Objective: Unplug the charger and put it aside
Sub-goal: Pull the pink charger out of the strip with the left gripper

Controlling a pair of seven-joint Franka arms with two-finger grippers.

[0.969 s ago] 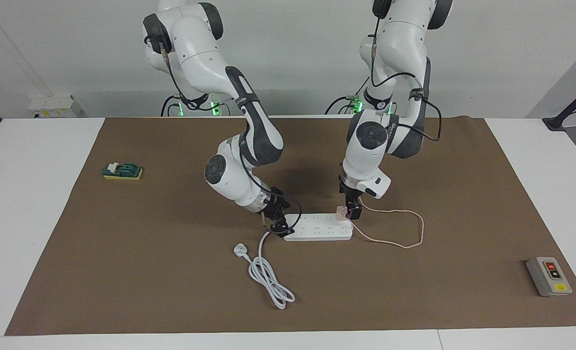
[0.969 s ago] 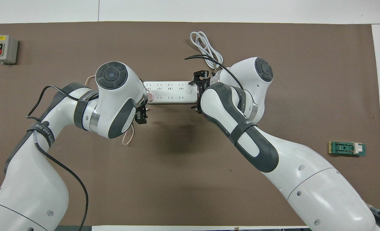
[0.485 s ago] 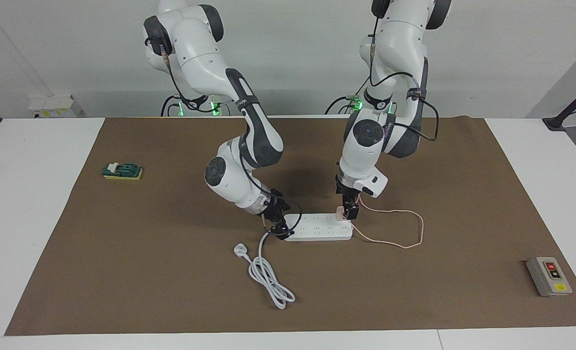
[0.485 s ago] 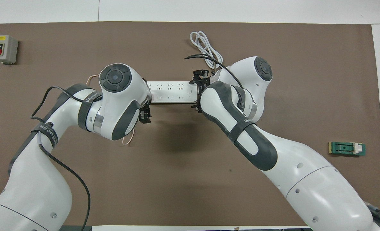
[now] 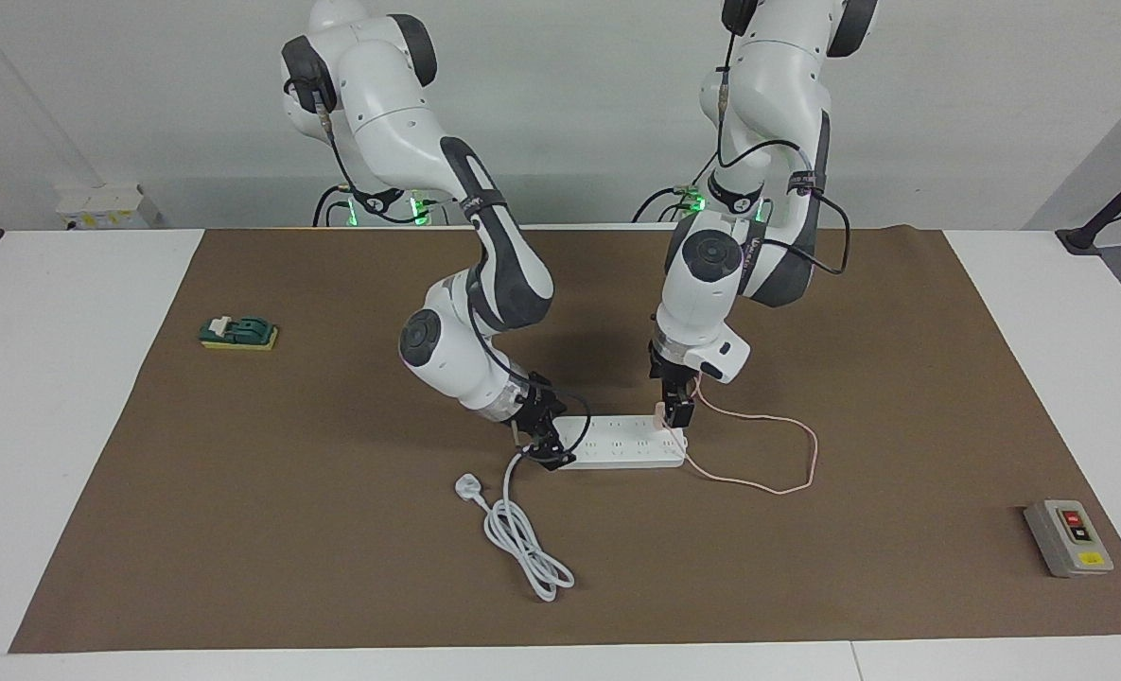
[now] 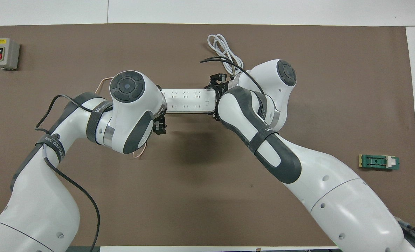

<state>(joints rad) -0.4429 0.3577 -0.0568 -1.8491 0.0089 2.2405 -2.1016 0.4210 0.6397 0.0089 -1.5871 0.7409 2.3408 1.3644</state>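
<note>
While both arms work low at the middle of the brown mat [image 5: 238,530], we see the left gripper [image 5: 677,409] open at the charger [image 5: 661,411], a small pale pink cube at the end of the white strip [image 5: 621,443] that lies toward the left arm's end of the table. From the facing view the charger sits right at the strip's top surface, and we cannot tell whether its pins are still seated in the socket. In the overhead view the left arm's wrist covers the charger entirely. Its thin pink cable [image 5: 787,445] loops over the mat toward the left arm's end of the table and curves back to the strip. At the strip's other end, the right gripper [image 5: 543,445] is open at the strip where the thick white cord [image 5: 522,530] leaves it; that cord coils on the mat farther from the robots, its plug [image 5: 466,488] lying loose. We also see a grey switch box [image 5: 1068,537] near the mat's corner toward the left arm's end, and a green block [image 5: 238,332] on the mat toward the right arm's end, both well apart from the strip.
</note>
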